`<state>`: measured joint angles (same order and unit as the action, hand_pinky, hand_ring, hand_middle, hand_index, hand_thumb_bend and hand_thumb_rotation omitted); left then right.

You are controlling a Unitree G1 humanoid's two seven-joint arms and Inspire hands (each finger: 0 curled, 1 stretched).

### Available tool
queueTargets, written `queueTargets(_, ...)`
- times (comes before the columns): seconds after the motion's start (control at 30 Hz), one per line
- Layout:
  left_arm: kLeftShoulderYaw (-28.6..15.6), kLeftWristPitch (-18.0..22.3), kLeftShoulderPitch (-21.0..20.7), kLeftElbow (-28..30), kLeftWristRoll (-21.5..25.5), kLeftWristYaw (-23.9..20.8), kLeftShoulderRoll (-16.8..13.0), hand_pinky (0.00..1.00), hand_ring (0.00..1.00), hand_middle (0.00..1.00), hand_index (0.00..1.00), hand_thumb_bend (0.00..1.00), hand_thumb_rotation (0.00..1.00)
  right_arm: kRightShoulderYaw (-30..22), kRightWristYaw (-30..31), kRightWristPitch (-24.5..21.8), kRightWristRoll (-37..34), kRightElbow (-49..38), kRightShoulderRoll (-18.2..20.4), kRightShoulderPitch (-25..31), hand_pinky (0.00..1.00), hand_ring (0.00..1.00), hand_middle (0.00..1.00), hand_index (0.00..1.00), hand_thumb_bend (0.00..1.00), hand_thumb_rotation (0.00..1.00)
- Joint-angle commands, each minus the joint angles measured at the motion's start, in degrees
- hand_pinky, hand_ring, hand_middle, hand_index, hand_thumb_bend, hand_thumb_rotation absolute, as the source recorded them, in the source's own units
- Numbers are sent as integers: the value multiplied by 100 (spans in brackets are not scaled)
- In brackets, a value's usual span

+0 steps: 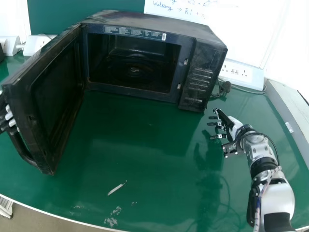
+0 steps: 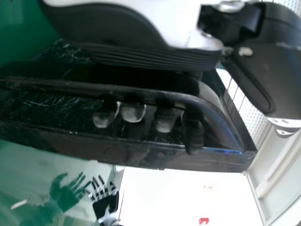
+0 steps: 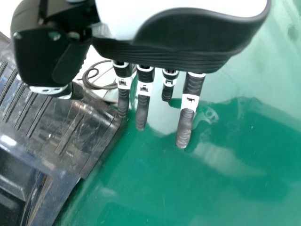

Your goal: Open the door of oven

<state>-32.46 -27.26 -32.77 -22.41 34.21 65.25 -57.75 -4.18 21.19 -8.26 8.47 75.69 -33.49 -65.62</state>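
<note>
Green table (image 1: 145, 154) is spreading out below me, with a whiteboard (image 1: 260, 29) standing behind it. On my left hand (image 1: 8, 116) I'm keeping the fingers curled round the handle (image 1: 21, 151), their tips showing between the bar and the door (image 1: 55, 96). That door is standing wide open, hanging from the left side of the oven (image 1: 145, 20) and reaching out toward the table's near edge. The oven itself is sitting at the back of the table, its cavity (image 1: 135, 60) facing me and its control panel (image 1: 199, 77) running down the right side. Over on the right I'm holding the right hand (image 1: 232, 126) above the table, near the oven's front corner but touching nothing, its fingers spaced apart and nearly straight. Past it, a cable (image 1: 246, 90) is trailing beside the socket strip (image 1: 236, 72), and pale scuffs (image 1: 111, 221) are marking the table near its front edge.
</note>
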Motion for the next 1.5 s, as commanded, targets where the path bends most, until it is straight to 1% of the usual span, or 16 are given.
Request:
queueTargets(0.0, -259, 382, -520, -153, 140, -126, -242, 0, 1, 6, 12, 95, 81, -14, 28, -81, 3, 130, 66, 211, 70, 76, 78, 85, 54, 53)
queueTargets(0.1, -259, 723, -712, -661, 32, -40, -332, 0, 2, 7, 11, 91, 86, -13, 32, -85, 13, 135, 70, 207, 69, 76, 78, 85, 52, 55)
queueTargets(0.2, -266, 1057, -875, -1083, -73, -16, -431, 0, 3, 7, 12, 89, 88, -15, 29, -77, 13, 134, 70, 209, 71, 76, 78, 85, 54, 54)
queueTargets(0.3, -358, 985, -945, -1284, -29, -187, -511, 0, 2, 7, 12, 90, 85, -8, 23, -82, 19, 132, 70, 204, 70, 76, 77, 84, 56, 53)
queueTargets(0.4, -454, 1240, -974, -1529, -129, -419, -584, 0, 2, 6, 11, 87, 90, 1, 42, -57, 26, 131, 65, 211, 69, 76, 78, 85, 57, 53)
queueTargets(0.53, -459, 1610, -1326, -2462, -216, -272, -790, 0, 2, 7, 13, 86, 90, -5, -9, -90, 25, 133, 64, 201, 70, 76, 78, 86, 56, 53)
queueTargets(0.6, -495, 1883, -1429, -2717, -304, -476, -793, 0, 3, 8, 14, 86, 91, -27, -23, -105, 7, 138, 63, 201, 69, 75, 76, 85, 58, 51)
queueTargets(0.67, -549, 2177, -1535, -2999, -399, -807, -763, 2, 7, 13, 18, 88, 94, -21, -15, -92, 15, 138, 63, 206, 69, 75, 76, 85, 58, 51)
queueTargets(0.77, -644, 2594, -1720, -3509, -449, -1193, -688, 11, 19, 27, 34, 89, 99, -6, 21, -72, 32, 147, 58, 214, 67, 75, 76, 86, 57, 52)
queueTargets(0.87, -678, 2735, -1841, -3888, -480, -1622, -666, 26, 38, 48, 51, 92, 100, -32, -1, -71, 8, 150, 62, 218, 66, 74, 75, 85, 56, 52)
queueTargets(0.97, -730, 2760, -1902, -4068, -477, -2007, -617, 42, 53, 65, 63, 94, 100, -40, -15, -108, 3, 150, 62, 207, 67, 75, 76, 85, 56, 50)
queueTargets(1.03, -786, 2806, -1884, -4048, -478, -2324, -539, 47, 60, 70, 69, 93, 100, -27, -8, -110, 19, 149, 58, 204, 68, 75, 76, 85, 57, 51)
queueTargets(1.17, -904, 2796, -1869, -4008, -359, -2756, -415, 59, 75, 81, 83, 92, 100, 3, 35, -92, 44, 146, 46, 209, 70, 76, 78, 86, 56, 53)
queueTargets(1.27, -939, 2818, -1875, -4030, -317, -2991, -373, 67, 82, 86, 88, 90, 100, -3, 48, -92, 33, 149, 42, 213, 69, 77, 78, 86, 57, 53)
queueTargets(1.37, -935, 2870, -1858, -3999, -357, -3248, -337, 72, 87, 90, 92, 91, 100, 3, 78, -75, 34, 148, 38, 214, 70, 76, 78, 86, 56, 53)
queueTargets(1.47, -916, 2930, -1845, -3975, -386, -3468, -316, 79, 91, 93, 95, 91, 100, 7, 71, -67, 37, 147, 45, 209, 71, 76, 78, 86, 56, 53)
